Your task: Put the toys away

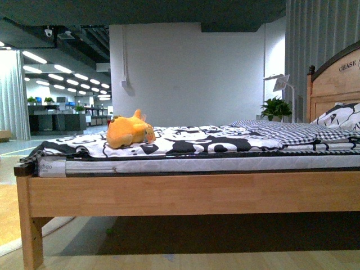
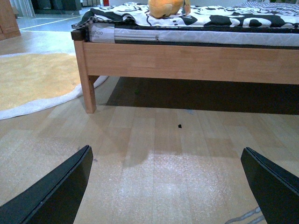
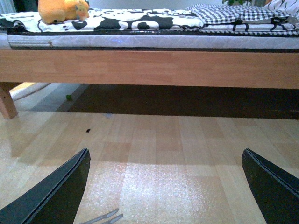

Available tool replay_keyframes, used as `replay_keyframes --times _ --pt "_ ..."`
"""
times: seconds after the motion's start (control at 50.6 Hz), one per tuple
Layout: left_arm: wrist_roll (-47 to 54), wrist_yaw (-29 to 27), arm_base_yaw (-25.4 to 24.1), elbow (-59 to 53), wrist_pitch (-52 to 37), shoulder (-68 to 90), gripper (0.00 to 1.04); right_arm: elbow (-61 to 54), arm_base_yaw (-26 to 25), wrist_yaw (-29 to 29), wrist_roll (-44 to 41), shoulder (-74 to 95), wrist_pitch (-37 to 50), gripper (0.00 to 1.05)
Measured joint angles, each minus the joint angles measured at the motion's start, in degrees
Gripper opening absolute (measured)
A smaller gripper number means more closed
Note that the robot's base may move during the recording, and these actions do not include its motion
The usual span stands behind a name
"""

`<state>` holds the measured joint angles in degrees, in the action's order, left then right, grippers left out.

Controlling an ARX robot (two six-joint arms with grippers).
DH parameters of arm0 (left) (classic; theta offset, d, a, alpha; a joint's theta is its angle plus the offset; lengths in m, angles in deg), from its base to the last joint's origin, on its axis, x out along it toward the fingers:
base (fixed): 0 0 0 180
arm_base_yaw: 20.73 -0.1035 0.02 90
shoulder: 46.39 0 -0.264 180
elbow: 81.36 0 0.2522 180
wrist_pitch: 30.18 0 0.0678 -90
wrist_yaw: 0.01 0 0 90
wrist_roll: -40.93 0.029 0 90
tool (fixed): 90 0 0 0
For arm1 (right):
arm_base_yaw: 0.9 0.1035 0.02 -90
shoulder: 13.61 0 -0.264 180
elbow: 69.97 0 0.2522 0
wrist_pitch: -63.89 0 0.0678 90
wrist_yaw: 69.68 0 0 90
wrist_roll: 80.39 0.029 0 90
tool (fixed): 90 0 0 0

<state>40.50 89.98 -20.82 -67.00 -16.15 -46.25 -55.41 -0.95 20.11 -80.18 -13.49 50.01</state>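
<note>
The plump orange-yellow plush animal [image 1: 130, 133] lies on its side in the left-centre of the front view. It rests on the black-and-white patterned cover [image 1: 191, 140] of the long wooden-framed bench [image 1: 185, 194], which is a bed with a white mattress. The toy is close to the foot end and not far from the near edge, so it looks reachable from this side.

Neither arm shows in the front view. The left gripper [image 2: 166, 149] is released, its dark fingers spread wide over bare pale wood floor [image 2: 154, 140] with nothing between them. The right gripper [image 3: 165, 150] is equally wide apart and empty. Both hang low, well below mattress height and well apart from the toy, so this looks like a rest pose before the approach.

At the right of the front view are a folded grey checked blanket [image 1: 281, 130], a black-and-white patterned pillow [image 1: 343, 115] and the wooden headboard [image 1: 337, 84], all well away from the toy. A potted green plant [image 1: 275, 107] stands behind. A round yellow rug [image 2: 32, 79] lies beside the bench leg [image 2: 86, 88].

The main obstacle is likely the bench's side rail, which the arms must rise above. No container for the toy is visible.
</note>
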Motion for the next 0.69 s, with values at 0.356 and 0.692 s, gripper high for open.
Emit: replay_keyframes --times 0.356,0.692 --pt "0.00 0.00 0.00 0.00 0.00 0.00 0.99 0.00 0.00 0.00 0.00 0.00 0.00 0.98" --pt "0.00 0.00 0.00 0.00 0.00 0.00 0.99 0.00 0.00 0.02 0.00 0.00 0.00 0.98"
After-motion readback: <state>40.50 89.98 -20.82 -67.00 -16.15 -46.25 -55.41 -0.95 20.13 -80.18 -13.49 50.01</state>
